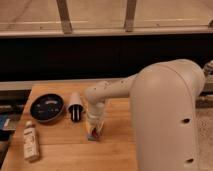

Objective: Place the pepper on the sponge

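Mostly cream and tan, we find.
We see the cream gripper point(95, 123) at lower centre, red pepper point(94, 132) and blue-grey sponge point(90, 136) just below it; the table point(117, 147) is tan, the pan point(47, 107) black, the bottle point(31, 143) white.

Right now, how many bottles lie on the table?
1: a white bottle at front-left, near the pan. The gripper is down at the sponge; the arm may hide others.
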Controlling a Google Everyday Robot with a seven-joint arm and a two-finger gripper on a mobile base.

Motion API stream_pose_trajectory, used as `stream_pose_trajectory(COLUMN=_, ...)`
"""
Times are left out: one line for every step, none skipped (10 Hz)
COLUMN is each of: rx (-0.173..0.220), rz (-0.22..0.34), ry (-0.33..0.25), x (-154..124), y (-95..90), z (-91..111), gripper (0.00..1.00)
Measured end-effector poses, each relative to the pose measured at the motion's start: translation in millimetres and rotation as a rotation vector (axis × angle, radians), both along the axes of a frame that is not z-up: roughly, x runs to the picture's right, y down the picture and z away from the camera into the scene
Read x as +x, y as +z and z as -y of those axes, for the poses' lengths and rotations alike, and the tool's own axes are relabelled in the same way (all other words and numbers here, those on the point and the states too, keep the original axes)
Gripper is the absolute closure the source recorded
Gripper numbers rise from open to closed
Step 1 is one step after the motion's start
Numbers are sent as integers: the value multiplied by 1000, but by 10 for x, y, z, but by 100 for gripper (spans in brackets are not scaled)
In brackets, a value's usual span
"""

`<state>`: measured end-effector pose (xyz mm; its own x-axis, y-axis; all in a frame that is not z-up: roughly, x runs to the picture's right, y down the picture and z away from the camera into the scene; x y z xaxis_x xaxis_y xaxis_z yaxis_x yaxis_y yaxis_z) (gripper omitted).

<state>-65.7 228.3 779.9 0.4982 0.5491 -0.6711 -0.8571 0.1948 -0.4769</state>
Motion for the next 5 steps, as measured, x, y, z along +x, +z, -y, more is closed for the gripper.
stream_pose_trajectory(rx=1, rz=4, ry=-3, x=-10, y=-10, z=-2, gripper=24)
stream_pose_trajectory(rx=5, rz=13, ry=-6, x=-25, y=-30, z=2, gripper=24)
stream_pose_trajectory(rx=7, rz=19, ry=-5, x=-27, y=-39, z=11, gripper=24)
stream_pose_trajectory(rx=6, rz=18, ry=-3, x=-17, y=-39, z=9, gripper=24)
stream_pose_trajectory(rx=6, rz=19, ry=-3, x=-22, y=-40, z=9, gripper=24)
